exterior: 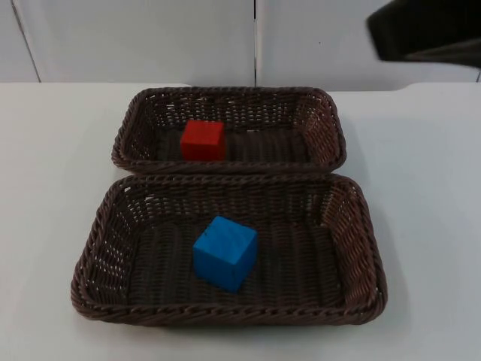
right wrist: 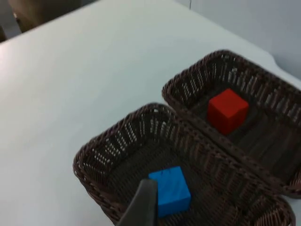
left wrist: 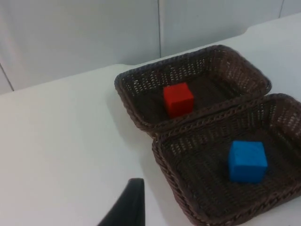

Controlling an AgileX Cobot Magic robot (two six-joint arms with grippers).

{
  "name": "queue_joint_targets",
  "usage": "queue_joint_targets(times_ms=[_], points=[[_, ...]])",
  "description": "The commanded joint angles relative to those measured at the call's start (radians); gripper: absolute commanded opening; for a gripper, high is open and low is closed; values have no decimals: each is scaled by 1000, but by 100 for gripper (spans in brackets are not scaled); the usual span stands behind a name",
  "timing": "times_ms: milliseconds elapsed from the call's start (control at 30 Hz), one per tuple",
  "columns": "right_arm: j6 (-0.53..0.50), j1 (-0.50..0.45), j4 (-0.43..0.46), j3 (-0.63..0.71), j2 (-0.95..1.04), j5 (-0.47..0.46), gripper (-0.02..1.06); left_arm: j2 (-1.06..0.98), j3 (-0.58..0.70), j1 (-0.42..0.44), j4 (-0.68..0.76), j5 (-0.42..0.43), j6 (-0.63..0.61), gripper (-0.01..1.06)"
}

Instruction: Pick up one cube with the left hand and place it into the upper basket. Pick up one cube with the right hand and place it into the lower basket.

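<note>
A red cube rests on the floor of the upper wicker basket, towards its left side. A blue cube lies in the lower basket, a little left of its middle and turned at an angle. My left gripper hangs over bare table to the left of both baskets and holds nothing; both cubes, red and blue, lie well ahead of it. My right gripper hovers high above the table. The right arm is raised at the back right.
The two dark brown baskets stand rim to rim in the middle of the white table. Bare table runs along both sides of them. A grey partition wall closes off the back.
</note>
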Motion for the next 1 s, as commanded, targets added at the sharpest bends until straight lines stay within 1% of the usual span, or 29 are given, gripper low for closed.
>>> queue_joint_targets(times_ms=[0, 167, 267, 367, 467, 500, 533, 633, 700, 733, 833, 900, 967], points=[[-4, 5, -5, 33, -68, -18, 83, -38, 3, -5, -16, 35, 3, 105], [-4, 5, -6, 68, -147, -20, 83, -85, 3, -5, -14, 77, 3, 105], [-4, 5, -6, 103, -233, -14, 83, -139, 3, -5, -14, 109, 3, 105], [-4, 5, -6, 112, -277, 9, 83, -174, 17, -5, -15, 114, 3, 105], [-4, 5, -4, 117, -342, 42, 83, -184, 62, -5, -15, 117, 3, 105], [-4, 5, -4, 117, -363, 57, 83, -184, 70, -5, -13, 136, 3, 105], [-4, 5, -4, 117, -363, 57, 83, -184, 70, -5, -13, 136, 3, 105], [-4, 5, -4, 121, -421, 103, 83, -184, 125, -5, -13, 142, 3, 105], [-4, 5, -4, 121, -459, 143, 83, -184, 130, -5, -19, 142, 3, 105], [-4, 5, -4, 121, -459, 143, 83, -184, 130, -5, -19, 142, 3, 105], [-4, 5, -4, 121, -517, 215, 83, -184, 129, -5, -19, 142, 0, 105], [-4, 5, -4, 121, -521, 228, 83, -184, 129, -5, -19, 142, 0, 105], [-4, 5, -4, 121, -559, 287, 83, -184, 129, -5, -19, 142, 0, 105]])
